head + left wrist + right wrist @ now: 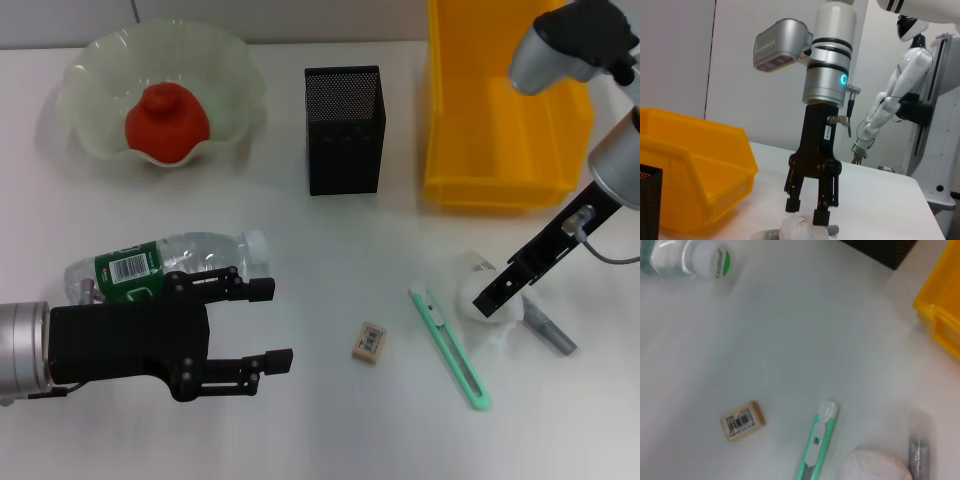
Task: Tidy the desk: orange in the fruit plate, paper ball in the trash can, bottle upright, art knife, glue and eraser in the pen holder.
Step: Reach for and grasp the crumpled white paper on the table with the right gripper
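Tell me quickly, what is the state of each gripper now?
Left gripper: open, empty, beside the lying bottle.
Right gripper: open, just above the paper ball, not closed on it.

Bare table [330,250] lay open between the bottle [165,262] and the knife [449,346], with only the eraser [369,341] there. The glue stick [549,330] lay just beside the paper ball [490,300], crowding that side.
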Controlling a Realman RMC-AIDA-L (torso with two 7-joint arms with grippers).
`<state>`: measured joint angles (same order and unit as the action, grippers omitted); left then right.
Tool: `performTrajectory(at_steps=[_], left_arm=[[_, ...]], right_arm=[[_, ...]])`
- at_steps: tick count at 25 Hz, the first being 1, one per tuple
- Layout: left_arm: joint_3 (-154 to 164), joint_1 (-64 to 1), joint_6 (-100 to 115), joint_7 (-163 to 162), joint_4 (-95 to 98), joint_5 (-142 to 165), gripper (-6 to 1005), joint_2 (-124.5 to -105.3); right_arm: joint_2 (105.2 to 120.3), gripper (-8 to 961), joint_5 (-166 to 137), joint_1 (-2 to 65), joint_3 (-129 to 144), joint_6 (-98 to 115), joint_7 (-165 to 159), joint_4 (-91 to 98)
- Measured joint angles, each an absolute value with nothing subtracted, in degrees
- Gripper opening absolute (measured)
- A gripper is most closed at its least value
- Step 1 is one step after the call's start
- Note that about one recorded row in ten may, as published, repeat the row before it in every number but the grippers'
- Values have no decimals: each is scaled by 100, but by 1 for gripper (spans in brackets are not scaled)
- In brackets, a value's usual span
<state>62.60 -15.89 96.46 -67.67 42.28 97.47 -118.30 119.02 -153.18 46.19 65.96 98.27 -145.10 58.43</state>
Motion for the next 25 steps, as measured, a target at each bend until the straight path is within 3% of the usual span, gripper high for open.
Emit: performTrajectory(at_steps=[19,25], left_arm=[[6257,-1591,9608,-6713,4157,9747,774,-11830],[6257,-1591,9548,-6709,4157,9747,774,-11832]], right_arm=[[11918,733,-15317,4815,6849,9666,-14476,5379],[11918,484,-15318,4821,7057,9570,-14496,5340]])
